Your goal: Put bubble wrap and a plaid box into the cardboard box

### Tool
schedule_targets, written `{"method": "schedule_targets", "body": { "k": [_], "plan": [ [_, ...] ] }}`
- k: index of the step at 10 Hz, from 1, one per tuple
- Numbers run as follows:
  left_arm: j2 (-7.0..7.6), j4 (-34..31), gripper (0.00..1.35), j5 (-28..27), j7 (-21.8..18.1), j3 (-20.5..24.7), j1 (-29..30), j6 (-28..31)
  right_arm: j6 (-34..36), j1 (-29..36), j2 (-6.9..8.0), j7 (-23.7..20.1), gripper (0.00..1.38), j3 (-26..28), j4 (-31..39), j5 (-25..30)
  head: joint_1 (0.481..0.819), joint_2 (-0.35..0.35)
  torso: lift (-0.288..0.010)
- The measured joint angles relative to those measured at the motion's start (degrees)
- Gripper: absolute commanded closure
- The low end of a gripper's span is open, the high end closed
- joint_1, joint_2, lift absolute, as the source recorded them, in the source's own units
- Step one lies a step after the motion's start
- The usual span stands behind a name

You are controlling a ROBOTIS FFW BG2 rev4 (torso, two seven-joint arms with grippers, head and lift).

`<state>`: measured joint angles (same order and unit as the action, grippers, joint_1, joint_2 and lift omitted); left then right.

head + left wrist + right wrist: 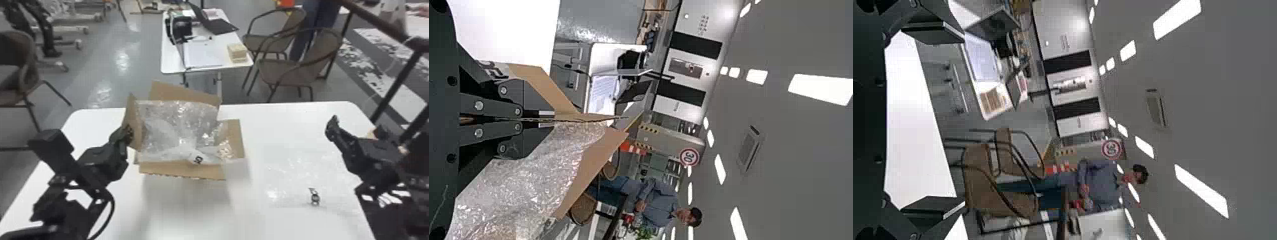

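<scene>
The bubble wrap (182, 137) is piled in the open mouth of the cardboard box (183, 170), rising against the far flap, with its near edge close to the near flap. A second clear sheet (306, 178) is spread flat on the white table (271, 124), to the right of the box. By the left gripper (546, 119), the left flap (132, 118) is held pinched between closed fingers, and the box is probably being steadied that way. The right gripper (948, 122) is held open and empty above the table's right side, its fingers wide apart. The relation that matters is between this gripper and the flat sheet: the sheet is placed lower, nearer the robot and somewhat to the gripper's left, its long axis seemingly running across the table. The right arm is the nearer one, so a drop with the fingers tipped downward would be called for. So thin a sheet may be missed or slid rather than pinched. Whether the plaid box is already beneath the wrap cannot be told.
</scene>
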<state>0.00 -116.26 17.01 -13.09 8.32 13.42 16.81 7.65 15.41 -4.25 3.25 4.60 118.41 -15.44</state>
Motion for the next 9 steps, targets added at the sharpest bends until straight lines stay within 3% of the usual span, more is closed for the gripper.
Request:
{"method": "schedule_targets", "body": {
  "k": [2, 3, 6, 7, 9],
  "plan": [
    [0.0, 0.0, 1.22, 0.29, 0.0, 0.1, 0.24, -0.17, -6.92, 6.03, 2.41, 0.07, 0.15, 5.57, -1.1, 4.38, 0.695, -0.104, -0.104],
    [0.0, -0.01, 1.22, 0.42, 0.0, 0.19, 0.43, -0.3, -10.29, 7.9, 3.58, 0.21, 0.15, 7.95, -2.37, 5.91, 0.695, -0.135, -0.104],
    [0.0, -0.02, 1.22, 0.77, 0.0, 0.33, 0.7, -0.46, -12.65, 8.72, 4.24, -0.77, 0.15, 15.16, -7.32, 5.75, 0.695, -0.208, -0.104],
    [0.0, -0.02, 1.22, 0.81, 0.0, 0.37, 0.75, -0.46, -12.77, 7.76, 4.25, -4.08, 0.15, 18.11, -10.06, 4.32, 0.695, -0.234, -0.104],
    [0.0, -0.02, 1.22, 0.82, 0.0, 0.38, 0.82, -0.42, -10.17, 3.26, 4.21, -16.1, 0.15, 25.84, -17.75, 1.7, 0.695, -0.277, -0.104]
  ]
}}
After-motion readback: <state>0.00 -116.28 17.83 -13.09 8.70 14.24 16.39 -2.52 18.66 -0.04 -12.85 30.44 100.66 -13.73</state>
